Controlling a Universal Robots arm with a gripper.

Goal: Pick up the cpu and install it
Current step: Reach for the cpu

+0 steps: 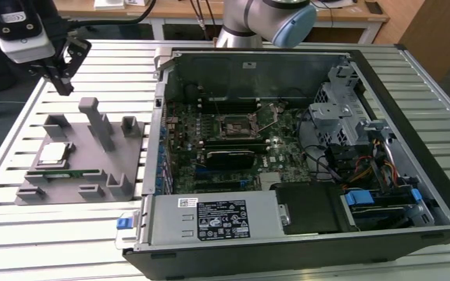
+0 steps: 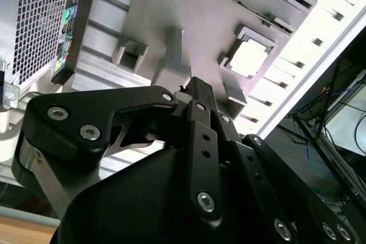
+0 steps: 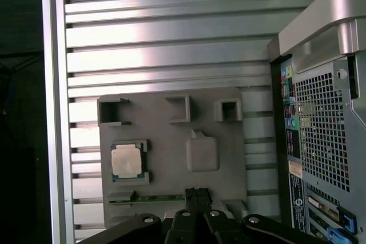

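Gripper [image 3: 197, 194] fingers sit pressed together, nothing between them, in both wrist views. It hangs in the air above the far edge of the grey fixture plate [image 3: 166, 135], at the exterior view's left, touching nothing.

cpu [image 3: 126, 160] is in its pocket on the plate, flat, metal lid up, boxed in by low corner blocks. My read: the blocks fix its position and orientation so a pick is repeatable. It is well apart from the gripper and not yet picked.

Other plate contents:
- green memory stick [image 3: 148, 198] lies on edge in a slot just beside the cpu pocket
- several open bracket nests and upright posts [image 1: 92, 117], nothing in them that I can make out

The plate rests on the slatted aluminium table [image 1: 115, 64], just beside the computer case [image 1: 248, 64], probably to keep the transfer short.

The case lies on its side with the panel off, so the motherboard [image 1: 233, 152] faces up, which gives top-down access. Inside:
- cpu socket [image 1: 237, 126] near the board's middle; looks unoccupied, can't confirm
- power supply [image 1: 209, 219] along the near wall
- drive cage [image 1: 342, 111] and cable bundle at the exterior view's right

Install not started, judging by the cpu's place.
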